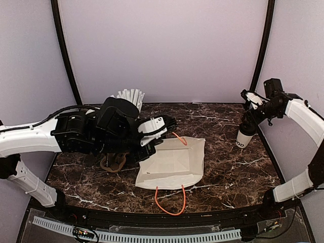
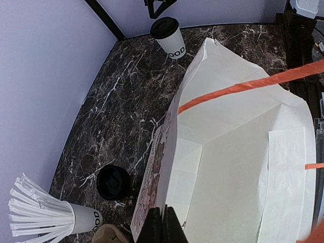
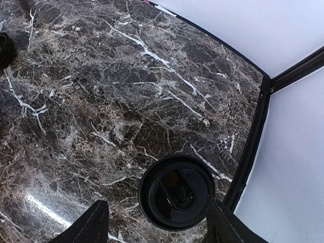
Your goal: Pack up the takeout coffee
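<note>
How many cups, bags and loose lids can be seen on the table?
Cups: 2, the coffee cup and the straw cup
Bag: 1
Loose lid: 1
Total: 4

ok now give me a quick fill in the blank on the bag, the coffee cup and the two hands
1. The left hand is ____ (open or shut) on the rim of the white paper bag.
2. The bag's strap handles are ____ in colour.
3. The right hand hangs open over the small white paper cup, whose dome lid is ____.

Missing words: shut; orange; black
</note>
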Controlling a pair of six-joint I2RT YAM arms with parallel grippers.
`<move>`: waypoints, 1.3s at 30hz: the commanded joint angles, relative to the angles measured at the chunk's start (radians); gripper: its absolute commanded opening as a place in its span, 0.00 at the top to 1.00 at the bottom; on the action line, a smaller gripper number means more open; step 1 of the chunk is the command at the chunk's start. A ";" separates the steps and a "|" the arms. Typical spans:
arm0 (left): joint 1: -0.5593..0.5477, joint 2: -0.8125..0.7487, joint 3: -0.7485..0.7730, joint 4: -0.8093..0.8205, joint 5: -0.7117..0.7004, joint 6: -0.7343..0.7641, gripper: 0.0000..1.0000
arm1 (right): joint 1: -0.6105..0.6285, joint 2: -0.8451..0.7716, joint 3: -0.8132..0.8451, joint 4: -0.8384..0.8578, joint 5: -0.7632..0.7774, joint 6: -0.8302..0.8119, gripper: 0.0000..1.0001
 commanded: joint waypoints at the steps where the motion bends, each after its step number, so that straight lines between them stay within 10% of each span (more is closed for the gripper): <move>1: -0.069 -0.024 -0.020 0.013 -0.087 -0.026 0.99 | -0.007 -0.036 -0.033 -0.005 0.015 -0.013 0.32; 39: -0.161 0.026 -0.021 0.015 -0.185 -0.022 1.00 | -0.104 0.200 0.088 -0.146 -0.031 0.052 0.20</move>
